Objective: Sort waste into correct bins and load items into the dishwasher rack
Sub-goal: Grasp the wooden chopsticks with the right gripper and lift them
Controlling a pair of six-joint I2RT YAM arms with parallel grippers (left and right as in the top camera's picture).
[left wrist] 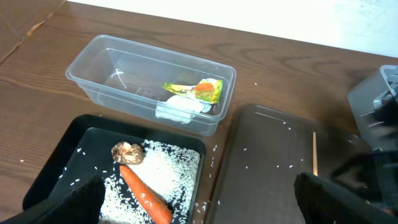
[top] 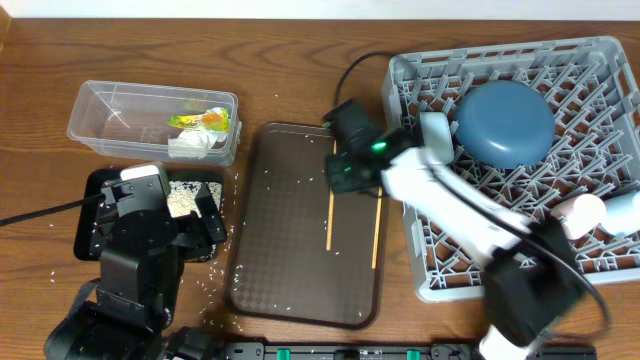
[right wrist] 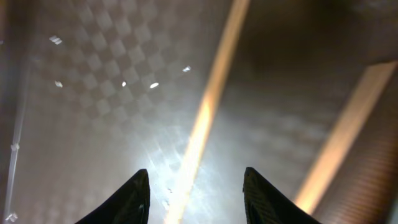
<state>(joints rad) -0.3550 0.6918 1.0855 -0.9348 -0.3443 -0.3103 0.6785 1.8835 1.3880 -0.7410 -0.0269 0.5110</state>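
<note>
The right hand (right wrist: 196, 177) hangs low over the far end of the brown serving tray (top: 300, 290), released: its two fingers (right wrist: 137, 196) stand apart with one wooden chopstick (right wrist: 208, 112) lying flat on the tray between them, a gap showing on either side of it. A second chopstick (right wrist: 348, 124) lies on the same tray just to the right, roughly parallel to the first and apart from it. A few white grains dot the tray's checkered surface. The left hand (left wrist: 199, 202) hovers over the black tray (left wrist: 81, 134) with its fingers spread wide and nothing between them. In that black tray lie loose white rice (left wrist: 165, 165), an orange carrot (left wrist: 146, 196) and a brown food lump (left wrist: 127, 152) touching the carrot's far end. Just beyond it on the desk (top: 300, 60) stands the clear tub (left wrist: 112, 59), holding a silvery wrapper (left wrist: 196, 89) with green-yellow print and crumpled white paper (left wrist: 180, 104) beside it. Stray rice is scattered on the desk around the black tray. To the right of the serving tray sits the grey dishwasher rack (top: 600, 70), with the blue bowl (top: 505, 122) lying upside down among its pegs.
</note>
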